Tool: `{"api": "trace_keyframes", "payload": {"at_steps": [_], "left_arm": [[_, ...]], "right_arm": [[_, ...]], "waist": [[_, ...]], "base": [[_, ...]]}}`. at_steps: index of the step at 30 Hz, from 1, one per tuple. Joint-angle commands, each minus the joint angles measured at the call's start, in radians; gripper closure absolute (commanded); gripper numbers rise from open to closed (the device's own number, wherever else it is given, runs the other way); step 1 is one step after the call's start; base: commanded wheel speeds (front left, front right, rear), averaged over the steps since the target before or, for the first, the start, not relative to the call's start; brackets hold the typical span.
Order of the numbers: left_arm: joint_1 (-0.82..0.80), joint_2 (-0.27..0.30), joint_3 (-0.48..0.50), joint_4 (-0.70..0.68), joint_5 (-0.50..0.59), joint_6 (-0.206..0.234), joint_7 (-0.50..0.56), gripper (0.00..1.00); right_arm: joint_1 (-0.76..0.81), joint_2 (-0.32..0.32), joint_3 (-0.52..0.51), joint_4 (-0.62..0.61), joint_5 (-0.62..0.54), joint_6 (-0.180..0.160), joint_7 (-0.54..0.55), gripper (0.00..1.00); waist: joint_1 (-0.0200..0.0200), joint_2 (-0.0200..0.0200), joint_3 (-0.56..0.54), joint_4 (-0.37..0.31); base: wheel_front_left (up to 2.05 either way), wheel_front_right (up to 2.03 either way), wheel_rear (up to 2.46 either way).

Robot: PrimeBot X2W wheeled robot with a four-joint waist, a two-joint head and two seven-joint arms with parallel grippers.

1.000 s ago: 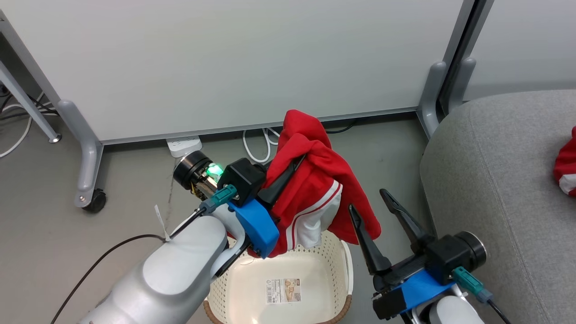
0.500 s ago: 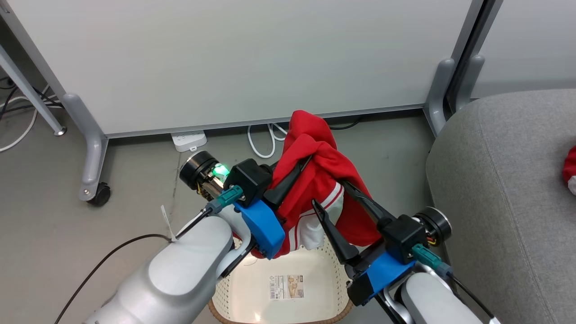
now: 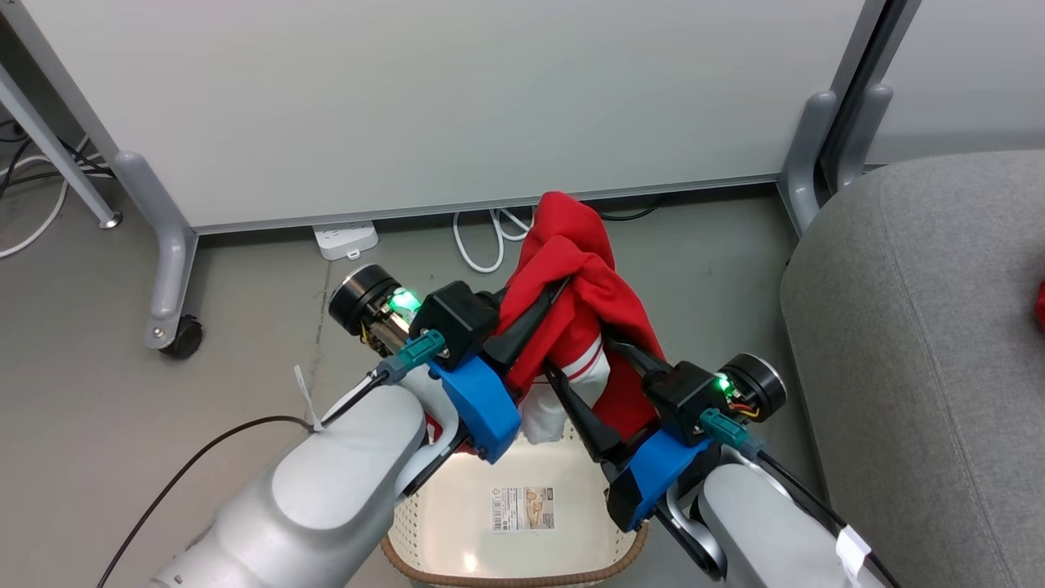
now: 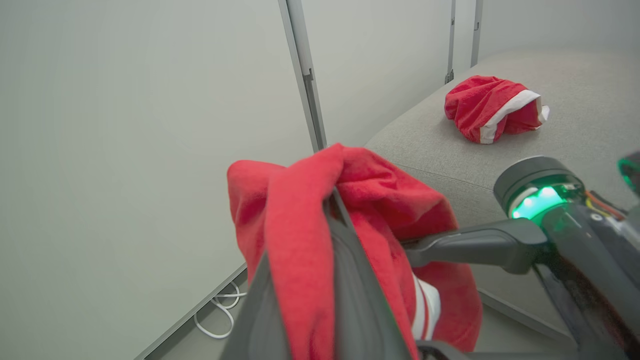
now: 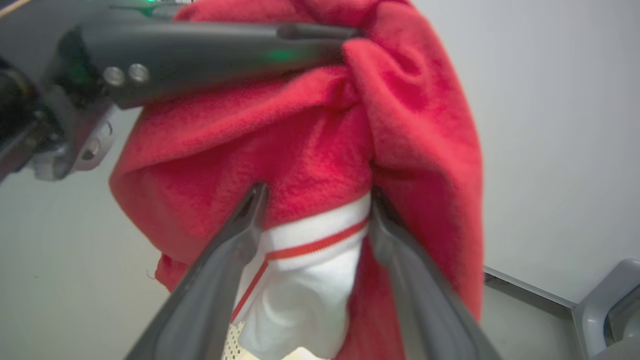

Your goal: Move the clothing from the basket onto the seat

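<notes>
Above the basket [image 3: 406, 535], left gripper [image 3: 555, 290] clamps the clothing [image 3: 571, 245]; right gripper [image 3: 576, 353] gapes around it

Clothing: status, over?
Left gripper shut on red garment, lifted over basket. Right gripper open, fingers straddling its white trim. Second garment on seat. Right arm between red garment and seat.

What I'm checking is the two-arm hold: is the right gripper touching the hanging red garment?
Touching. The right wrist view shows the right gripper open, both fingers pressed against the red garment, its white trim between them.
</notes>
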Motion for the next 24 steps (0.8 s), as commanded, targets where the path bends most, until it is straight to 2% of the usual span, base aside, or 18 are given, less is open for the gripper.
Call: {"api": "trace_keyframes", "payload": {"at_steps": [1, 9, 10, 11, 24], "left_arm": [[-0.015, 0.001, 0.004, -0.004, 0.004, -0.001, -0.005, 1.0], [-0.024, -0.004, 0.008, -0.002, 0.012, -0.006, -0.005, 1.0], [-0.024, -0.005, 0.009, -0.001, 0.013, -0.007, -0.005, 1.0], [-0.025, -0.005, 0.009, 0.0, 0.014, -0.008, -0.005, 1.0], [-0.021, -0.008, 0.02, 0.009, 0.021, -0.015, -0.005, 1.0]], "right_arm": [[-0.021, 0.007, 0.002, 0.009, 0.006, -0.001, -0.001, 0.0], [-0.062, 0.023, 0.006, 0.067, 0.015, -0.001, -0.001, 0.0], [-0.066, 0.024, 0.006, 0.072, 0.019, -0.001, -0.001, 0.54], [-0.069, 0.025, 0.006, 0.075, 0.024, -0.001, -0.001, 1.0], [-0.068, 0.028, 0.027, 0.083, 0.051, -0.001, 0.0, 1.0]], "waist": [[-0.0001, -0.0001, 0.003, 0.0], [-0.0001, -0.0001, 0.019, 0.002], [-0.0001, -0.0001, 0.02, 0.002], [-0.0001, -0.0001, 0.02, 0.002], [-0.0001, -0.0001, 0.018, -0.003]], "base": [[0.0, 0.0, 0.0], [0.0, 0.0, 0.0], [0.0, 0.0, 0.0], [0.0, 0.0, 0.0], [0.0, 0.0, 0.0]]}}
